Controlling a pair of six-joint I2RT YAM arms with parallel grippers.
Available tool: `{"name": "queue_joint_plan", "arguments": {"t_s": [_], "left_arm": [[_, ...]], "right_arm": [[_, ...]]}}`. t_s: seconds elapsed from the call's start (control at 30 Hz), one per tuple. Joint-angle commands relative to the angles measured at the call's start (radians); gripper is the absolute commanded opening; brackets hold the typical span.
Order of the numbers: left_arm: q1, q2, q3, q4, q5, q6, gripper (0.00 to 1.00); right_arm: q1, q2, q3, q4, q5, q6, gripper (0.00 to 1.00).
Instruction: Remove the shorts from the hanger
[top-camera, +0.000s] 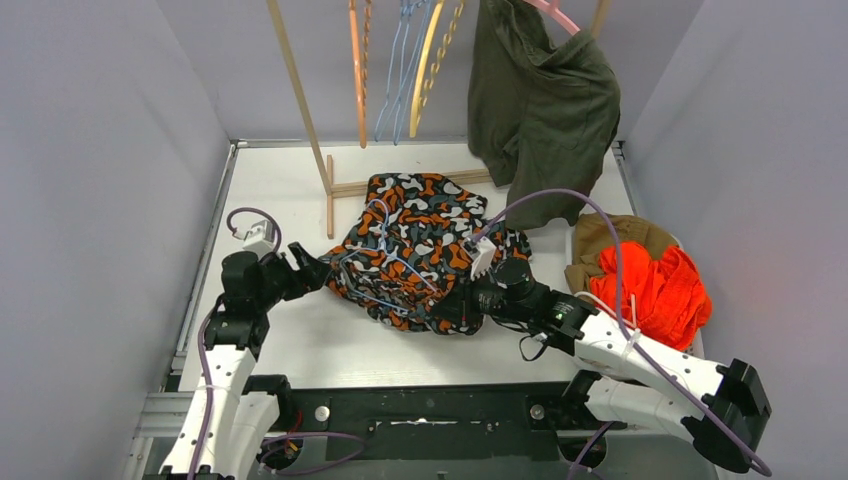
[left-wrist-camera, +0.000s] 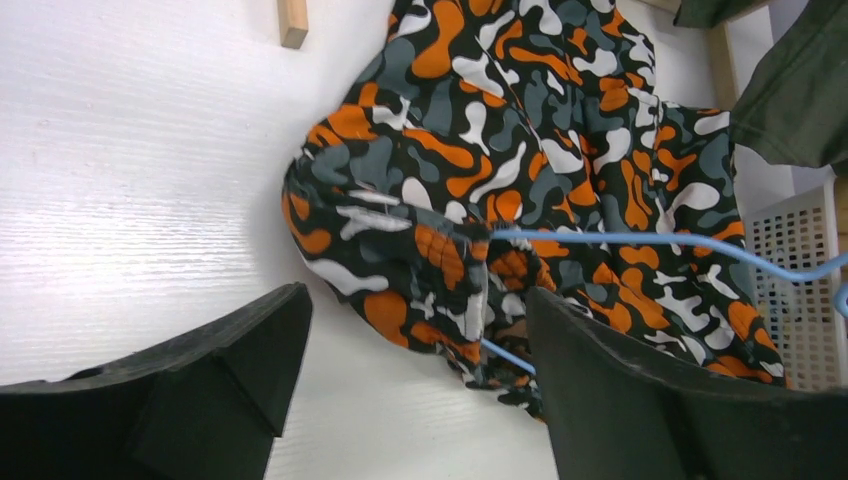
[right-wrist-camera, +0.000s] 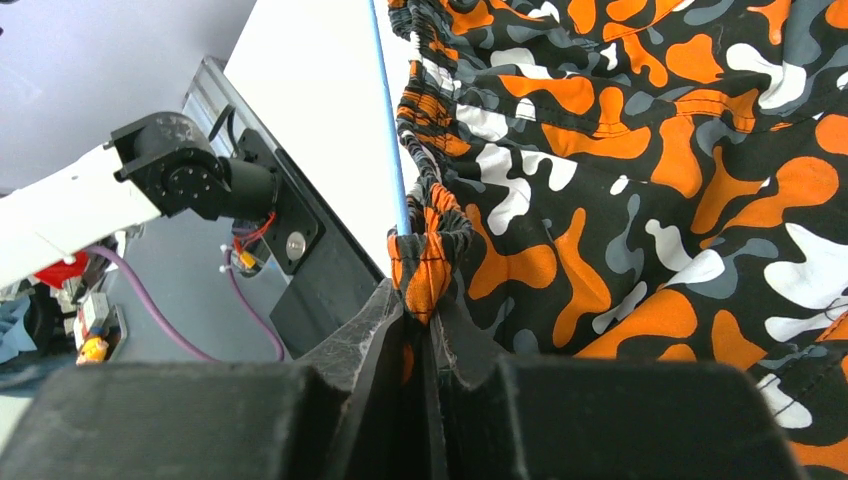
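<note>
Shorts in orange-black-white camouflage cloth (top-camera: 425, 250) heaped mid-bench in top view, thin blue wire hanger (top-camera: 386, 240) threaded inside. Four pairs: this, one dark green shorts (top-camera: 540, 100) hung far-right, one orange-red shorts (top-camera: 655, 290) and one brown shorts (top-camera: 600, 235) at right edge.
Left wrist: left end effector (left-wrist-camera: 420, 400) open, straddling waistband corner; better to close on wire, not cloth. One hanger.
Right wrist: right end effector (right-wrist-camera: 420, 320) clamped on waistband fold; draw cloth off wire end slowly. One pair.

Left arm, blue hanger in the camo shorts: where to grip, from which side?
Probably the bare straight wire of the blue hanger where it leaves the gathered waistband of the camouflage shorts, approached from the shorts' left edge, low over the table. It lies exposed there, the open left gripper faces it, and the right gripper pinches the waistband.
</note>
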Motion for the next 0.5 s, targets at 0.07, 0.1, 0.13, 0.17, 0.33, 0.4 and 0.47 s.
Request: {"name": "queue_joint_plan", "arguments": {"t_s": [0.07, 0.1, 0.13, 0.17, 0.33, 0.4, 0.47], "left_arm": [[0.002, 0.054, 0.010, 0.073, 0.075, 0.011, 0.68], [0.002, 0.063, 0.010, 0.072, 0.074, 0.012, 0.68], [0.002, 0.070, 0.012, 0.071, 0.074, 0.011, 0.68], [0.002, 0.079, 0.013, 0.070, 0.078, 0.013, 0.68], [0.000, 0.112, 0.015, 0.072, 0.100, 0.018, 0.60], [0.000, 0.122, 0.021, 0.069, 0.108, 0.022, 0.52], [0.000, 0.129, 0.028, 0.056, 0.099, 0.030, 0.39]], "right_arm": [[0.030, 0.035, 0.050, 0.169, 0.035, 0.025, 0.00], [0.035, 0.035, 0.050, 0.177, 0.029, 0.025, 0.00], [0.042, 0.032, 0.047, 0.186, 0.021, 0.026, 0.00], [0.048, 0.027, 0.045, 0.194, 0.019, 0.029, 0.00], [0.078, -0.017, 0.042, 0.213, 0.019, 0.031, 0.00], [0.083, -0.032, 0.046, 0.212, 0.014, 0.033, 0.00], [0.086, -0.044, 0.058, 0.197, 0.002, 0.033, 0.00]]}}
